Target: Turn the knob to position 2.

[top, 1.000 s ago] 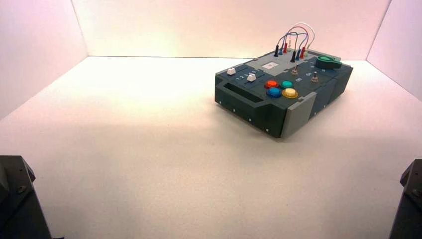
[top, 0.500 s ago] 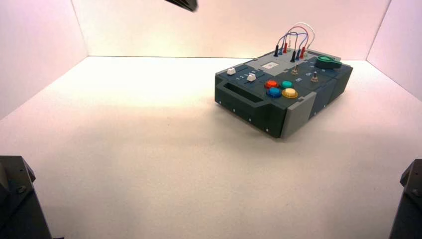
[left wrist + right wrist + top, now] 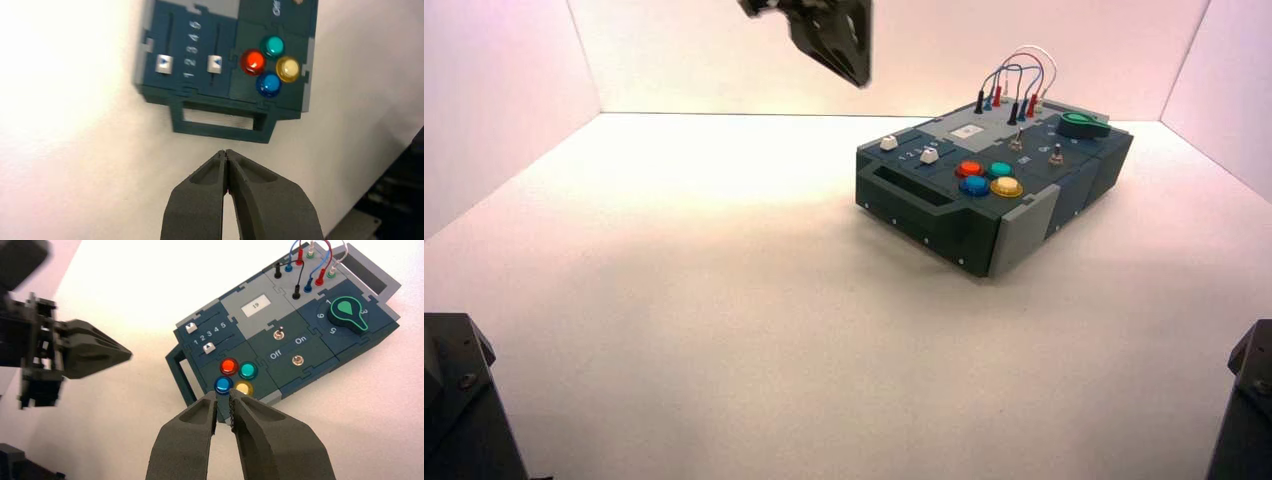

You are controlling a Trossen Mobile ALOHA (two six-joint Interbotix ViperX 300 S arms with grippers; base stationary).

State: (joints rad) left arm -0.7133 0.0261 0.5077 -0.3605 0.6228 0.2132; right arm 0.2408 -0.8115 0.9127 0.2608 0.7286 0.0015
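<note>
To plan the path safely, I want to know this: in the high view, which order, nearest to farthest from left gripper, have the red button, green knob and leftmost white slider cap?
From the left gripper:
1. Leftmost white slider cap, box's left
2. Red button, middle
3. Green knob, far right

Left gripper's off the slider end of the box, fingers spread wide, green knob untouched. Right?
Not the fingers: the left wrist view shows the left gripper with its fingers shut, tips together. Rest holds: it's off the slider end of the box, and the green knob is untouched.
</note>
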